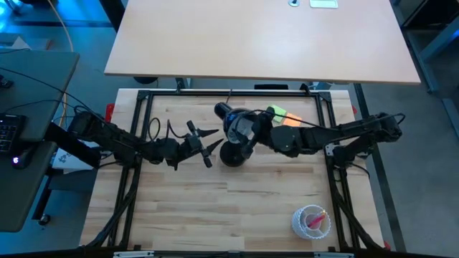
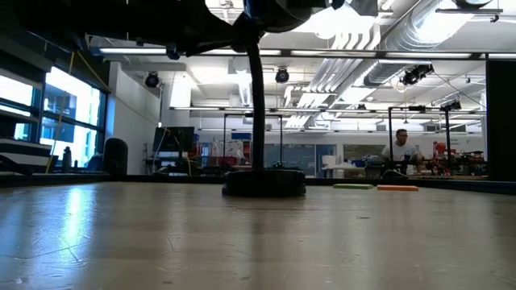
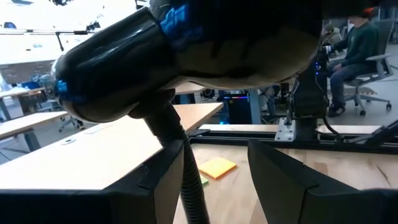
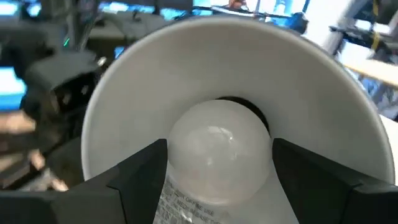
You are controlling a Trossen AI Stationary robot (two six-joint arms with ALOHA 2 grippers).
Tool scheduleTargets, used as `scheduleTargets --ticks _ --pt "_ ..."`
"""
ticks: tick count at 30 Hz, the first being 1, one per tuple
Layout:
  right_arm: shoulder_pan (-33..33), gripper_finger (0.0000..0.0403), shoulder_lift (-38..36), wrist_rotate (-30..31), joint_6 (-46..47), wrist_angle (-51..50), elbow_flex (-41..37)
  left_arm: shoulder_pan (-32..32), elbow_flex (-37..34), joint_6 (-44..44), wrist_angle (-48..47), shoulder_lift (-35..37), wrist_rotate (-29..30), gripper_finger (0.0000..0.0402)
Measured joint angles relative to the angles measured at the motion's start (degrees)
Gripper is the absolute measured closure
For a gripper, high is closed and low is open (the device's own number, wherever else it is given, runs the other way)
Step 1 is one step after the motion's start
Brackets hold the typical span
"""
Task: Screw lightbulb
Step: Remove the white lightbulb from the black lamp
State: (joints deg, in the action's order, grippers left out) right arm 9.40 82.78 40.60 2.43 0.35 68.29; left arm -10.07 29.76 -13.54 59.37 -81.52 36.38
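The black desk lamp stands on its round base [image 1: 235, 153] at mid-table, its head [image 1: 235, 123] above. The right wrist view looks into the head's white inside [image 4: 217, 68], where the white frosted lightbulb [image 4: 217, 146] sits at the centre, its screw base hidden behind the globe. My right gripper [image 4: 219, 180] [image 1: 249, 131] is at the head's mouth, shut on the bulb. My left gripper [image 1: 213, 147] [image 3: 217, 180] is open just left of the lamp; its fingers stop short of the lamp's thin neck [image 3: 186, 168], below the head [image 3: 186, 43]. My right gripper pinches the bulb's globe by its two opposite sides [image 4: 177, 155] between its two fingers. The fingers [image 4: 140, 171] come about level from the table's right and point into the lamp head, along the bulb's axis. The bulb sits at the shade's centre, clear of the table.
A clear cup with pink contents [image 1: 312, 221] stands at the near right. Green [image 1: 276, 112] and orange [image 1: 288, 120] sticky notes lie behind the lamp. A second table [image 1: 258, 36] lies beyond the far edge. A seated person [image 3: 360, 56] is in the room behind.
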Motion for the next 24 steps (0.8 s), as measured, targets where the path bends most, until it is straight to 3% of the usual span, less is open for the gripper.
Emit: scheduleTargets --ticks 8,12,18,21,24 --pt "0.1 0.0119 0.0 1.2 -26.8 -0.5 0.0 0.0 0.0 0.9 0.0 0.0 -2.5 0.0229" --pt "1.1 0.0119 0.0 4.5 -47.9 -0.6 0.0 0.3 0.0 1.3 0.0 0.0 -2.9 0.0229" --pt "2.1 0.0119 0.0 4.8 -78.8 -0.8 0.0 0.3 0.0 1.3 0.0 0.0 -2.9 0.0229" --pt "2.7 0.0119 0.0 5.7 -87.4 -1.4 0.0 0.3 0.0 1.5 0.0 0.0 -2.9 0.0229" --pt "3.5 0.0119 0.0 8.2 -87.8 -1.3 0.0 0.3 0.0 1.5 0.0 0.0 -2.9 0.0229"
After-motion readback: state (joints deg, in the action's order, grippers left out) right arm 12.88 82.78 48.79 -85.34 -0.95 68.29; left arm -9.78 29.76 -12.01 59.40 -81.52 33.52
